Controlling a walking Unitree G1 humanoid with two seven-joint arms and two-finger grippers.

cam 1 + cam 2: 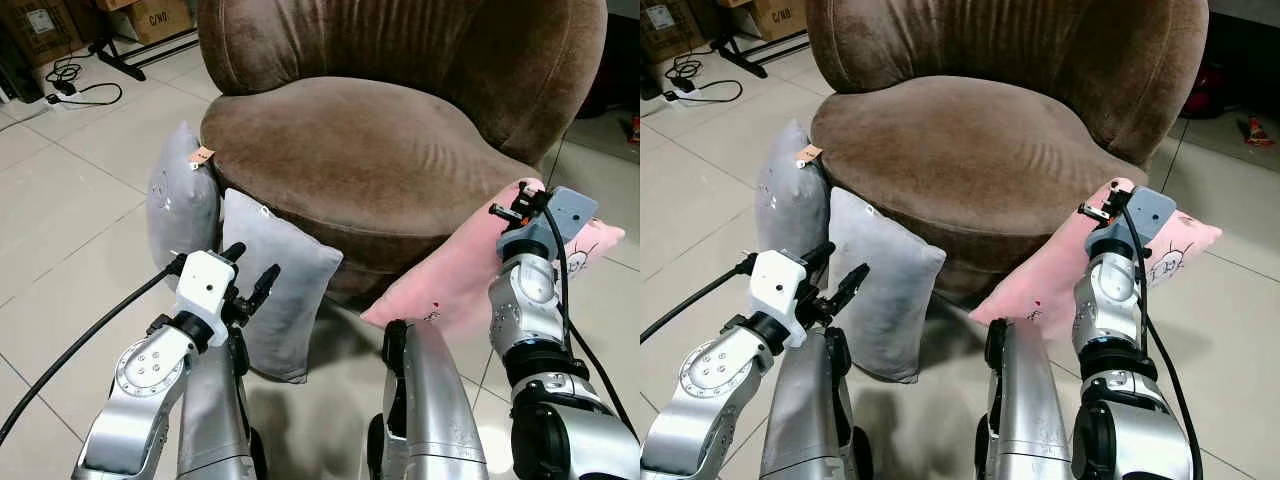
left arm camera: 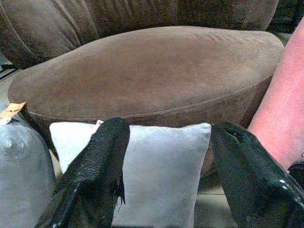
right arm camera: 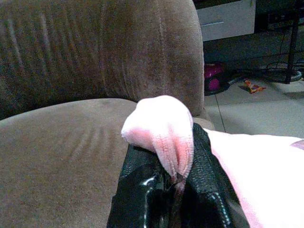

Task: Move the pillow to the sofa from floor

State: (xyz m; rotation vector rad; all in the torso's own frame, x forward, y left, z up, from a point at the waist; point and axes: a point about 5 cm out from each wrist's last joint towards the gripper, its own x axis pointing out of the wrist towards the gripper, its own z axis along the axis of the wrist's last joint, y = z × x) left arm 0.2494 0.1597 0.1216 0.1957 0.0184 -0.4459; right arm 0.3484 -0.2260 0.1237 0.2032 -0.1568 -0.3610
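The right gripper point(image 3: 173, 183) is clamped on a corner of the soft pink fleece pillow point(image 1: 470, 270); in the right wrist view a rounded fold of pink fabric bulges up from between the two black fingers point(image 3: 140, 190), which are pressed together on it. The pillow leans aslant against the front right side of the round brown velvet sofa point(image 1: 370, 150), its held upper corner raised level with the seat's edge and its lower corner down near the pale tiled floor point(image 1: 70, 200). A small line drawing is printed on the pillow's far end, which juts out past the right arm.

The left gripper point(image 1: 250, 265) hovers in front of the sofa's front left side with its fingers point(image 2: 90, 171) spread apart and nothing between them. It points at a flat light grey rectangular cushion point(image 1: 280, 290) that stands on the floor, propped against the sofa's base. Just beside that cushion, further to the left, a second, plumper grey cushion point(image 1: 180, 200) with a small orange tag at its top corner also leans on the sofa.

Black cables point(image 1: 75, 85) lie on the floor at the far left, near cardboard boxes point(image 1: 150, 18). The sofa's seat carries no pillow.
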